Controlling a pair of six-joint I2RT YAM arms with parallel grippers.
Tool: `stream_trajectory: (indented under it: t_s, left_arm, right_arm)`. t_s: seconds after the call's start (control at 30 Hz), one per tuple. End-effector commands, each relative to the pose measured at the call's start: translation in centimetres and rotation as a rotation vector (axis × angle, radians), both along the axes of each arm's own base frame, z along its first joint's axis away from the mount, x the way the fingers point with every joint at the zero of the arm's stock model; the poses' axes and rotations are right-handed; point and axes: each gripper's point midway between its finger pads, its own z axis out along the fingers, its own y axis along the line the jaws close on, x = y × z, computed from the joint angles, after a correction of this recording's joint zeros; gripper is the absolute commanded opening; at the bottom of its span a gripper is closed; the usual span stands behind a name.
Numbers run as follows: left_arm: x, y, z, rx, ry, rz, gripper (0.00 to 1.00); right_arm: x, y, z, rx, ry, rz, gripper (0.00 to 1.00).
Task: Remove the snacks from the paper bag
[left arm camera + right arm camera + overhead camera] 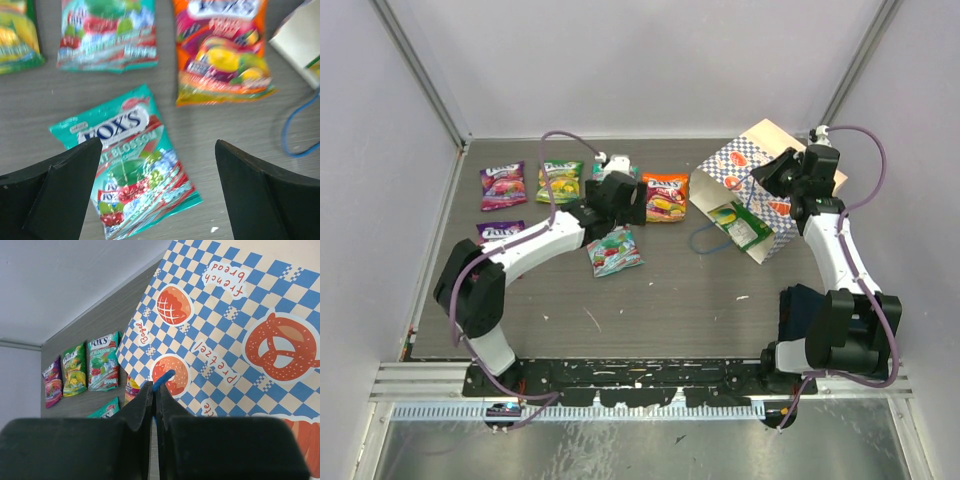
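The paper bag (732,160) (240,325) lies on its side at the right, mouth facing left. A green snack (735,222) shows inside the mouth. My right gripper (772,172) (156,387) is shut on the bag's blue cord handle (165,377), holding the top side up. Several snacks lie on the table: purple (503,185), green (560,181), orange (665,196) (220,55), a second purple (500,232) and teal (615,250) (132,165). My left gripper (618,200) (157,145) hangs open well above the teal packet, touching nothing.
Another teal packet (107,35) lies beyond the left gripper, between the green and orange ones. The bag's other blue cord (705,240) (300,130) loops onto the table by its mouth. Grey walls close in the left, back and right sides.
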Motion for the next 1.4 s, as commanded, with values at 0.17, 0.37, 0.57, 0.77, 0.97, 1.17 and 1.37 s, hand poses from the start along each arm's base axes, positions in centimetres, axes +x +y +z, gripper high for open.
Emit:
stream_trajectory:
  t_s: [0.17, 0.37, 0.57, 0.77, 0.97, 1.17, 1.37]
  left_arm:
    - [-2.4, 1.7, -8.6, 0.067, 0.136, 0.014, 0.98]
    - [-3.1, 1.6, -9.8, 0.077, 0.157, -0.031, 0.98]
    - [-4.6, 1.4, -11.2, 0.144, 0.208, -0.178, 0.98]
    - [-6.7, 1.6, -13.0, 0.193, 0.278, -0.307, 0.98]
    - [-8.8, 0.8, -13.5, 0.200, 0.314, -0.482, 0.98]
    - [-10.3, -0.1, -14.7, 0.232, 0.392, -0.673, 0.98]
    - [-10.2, 0.6, -15.6, 0.290, 0.452, -0.702, 0.98]
  right_arm:
    - [-0.2, 1.1, 5.3, -0.009, -0.154, 0.031, 0.01]
    - [-0.4, 1.1, 5.3, -0.016, -0.154, 0.032, 0.01]
    - [-0.3, 1.2, 5.3, -0.013, -0.155, 0.041, 0.01]
    - [-0.4, 1.3, 5.4, -0.014, -0.160, 0.046, 0.01]
    - [-0.3, 1.4, 5.3, -0.007, -0.158, 0.050, 0.01]
    - [-0.3, 1.6, 5.4, 0.001, -0.163, 0.054, 0.01]
    - [-0.2, 1.7, 5.2, 0.000, -0.162, 0.060, 0.01]
